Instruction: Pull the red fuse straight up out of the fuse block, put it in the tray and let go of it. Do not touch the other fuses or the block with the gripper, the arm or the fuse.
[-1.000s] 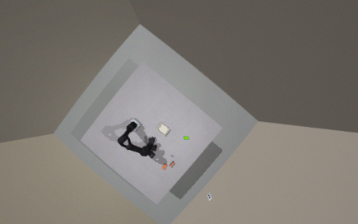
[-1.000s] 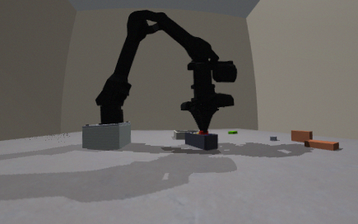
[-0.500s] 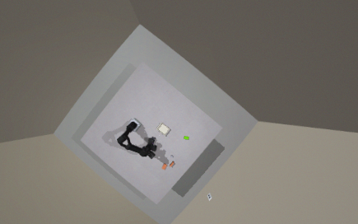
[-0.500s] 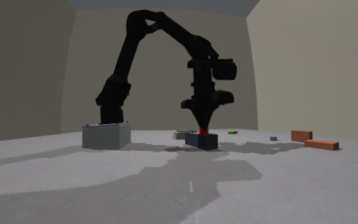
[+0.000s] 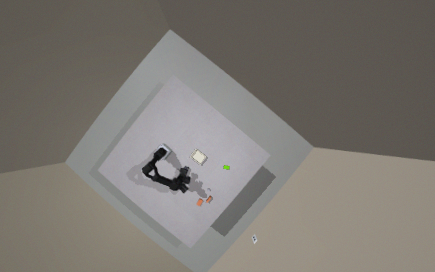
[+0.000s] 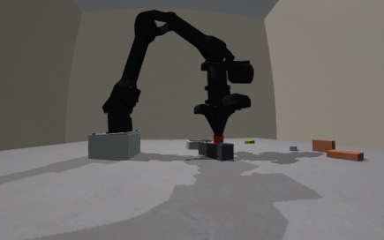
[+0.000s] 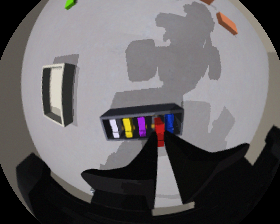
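I have the arm (image 6: 133,75) arched high from its base, wrist dropping vertically, the gripper (image 6: 217,132) pointing straight down with its jaws clamped narrow on the red fuse (image 6: 218,138) between the fingertips.

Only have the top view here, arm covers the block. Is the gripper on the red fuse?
Observer: Yes. In the wrist view the gripper is shut on the red fuse.
Operator: Fuse out of the fuse block?
Observer: Nearly. The exterior view shows the red fuse raised above the fuse block, its lower end at the block's top.
Operator: Neighbours?
Observer: The purple fuse sits on one side, the blue fuse on the other, both seated.
Operator: Tray?
Observer: The tray lies apart from the block, out towards its white-fuse end.
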`<move>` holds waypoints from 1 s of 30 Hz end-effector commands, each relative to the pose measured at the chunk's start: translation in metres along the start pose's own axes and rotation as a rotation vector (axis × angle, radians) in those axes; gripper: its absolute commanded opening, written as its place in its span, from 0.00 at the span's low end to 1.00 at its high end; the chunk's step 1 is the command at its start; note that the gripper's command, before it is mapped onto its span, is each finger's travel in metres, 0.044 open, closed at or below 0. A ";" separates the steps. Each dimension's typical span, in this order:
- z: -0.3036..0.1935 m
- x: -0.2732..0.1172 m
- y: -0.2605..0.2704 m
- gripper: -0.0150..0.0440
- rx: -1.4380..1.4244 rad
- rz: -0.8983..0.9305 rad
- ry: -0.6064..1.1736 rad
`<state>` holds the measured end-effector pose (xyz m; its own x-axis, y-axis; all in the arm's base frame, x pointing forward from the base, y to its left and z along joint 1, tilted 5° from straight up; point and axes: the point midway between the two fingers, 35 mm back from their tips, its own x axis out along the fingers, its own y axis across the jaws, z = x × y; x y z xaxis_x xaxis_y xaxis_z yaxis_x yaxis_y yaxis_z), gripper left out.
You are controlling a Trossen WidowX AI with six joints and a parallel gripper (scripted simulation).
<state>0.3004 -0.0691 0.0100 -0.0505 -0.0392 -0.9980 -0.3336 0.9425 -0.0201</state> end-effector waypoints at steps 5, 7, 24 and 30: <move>0.001 -0.005 0.000 0.25 0.006 0.002 -0.003; 0.001 -0.006 0.000 0.25 0.006 0.002 -0.003; 0.000 -0.014 0.000 0.25 0.006 0.003 -0.003; 0.000 -0.024 0.000 0.25 0.006 0.003 -0.003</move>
<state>0.2996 -0.0683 0.0266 -0.0563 -0.0380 -0.9977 -0.3328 0.9428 -0.0171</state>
